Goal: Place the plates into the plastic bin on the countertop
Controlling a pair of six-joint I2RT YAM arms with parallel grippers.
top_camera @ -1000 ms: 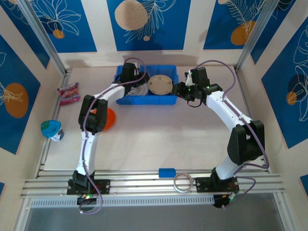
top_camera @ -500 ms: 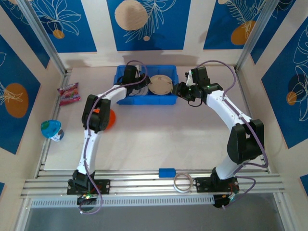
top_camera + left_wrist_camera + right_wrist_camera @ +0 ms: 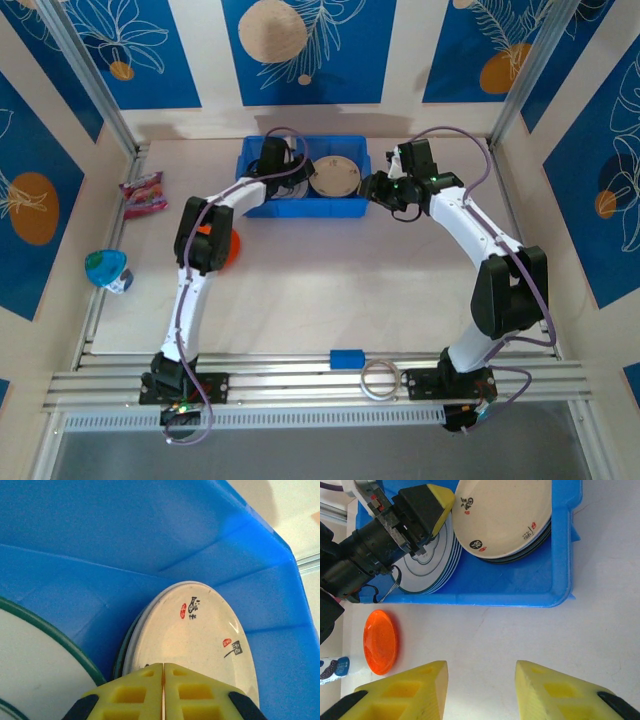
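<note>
Since a second ago, the left gripper (image 3: 163, 674) has moved a little lower inside the blue bin (image 3: 510, 600), while the right arm has hardly budged. From the left wrist camera I see that gripper's yellow fingers (image 3: 135, 690) pressed flat together with only a hairline seam between them and nothing caught in it. They are poised low in the bin between the two stacks. Just ahead of the tips lies the cream plate (image 3: 192, 640) with black and red characters, topping a stack whose darker rims show beneath it. To the left are the white plates with green rings (image 3: 427, 562), also stacked. The two stacks sit side by side on the bin floor.

The right gripper (image 3: 480, 672) hovers over the bare countertop (image 3: 330, 290) just outside the bin's right end. Its fingers are partly open and it holds nothing.

One orange plate (image 3: 380, 641) remains out on the countertop near the bin's left end, partly under the left arm's elbow in the overhead view. A pink packet (image 3: 143, 193) and a teal object (image 3: 105, 268) lie farther left. A small blue block (image 3: 347, 358) and a ring (image 3: 380, 380) rest by the near rail.
</note>
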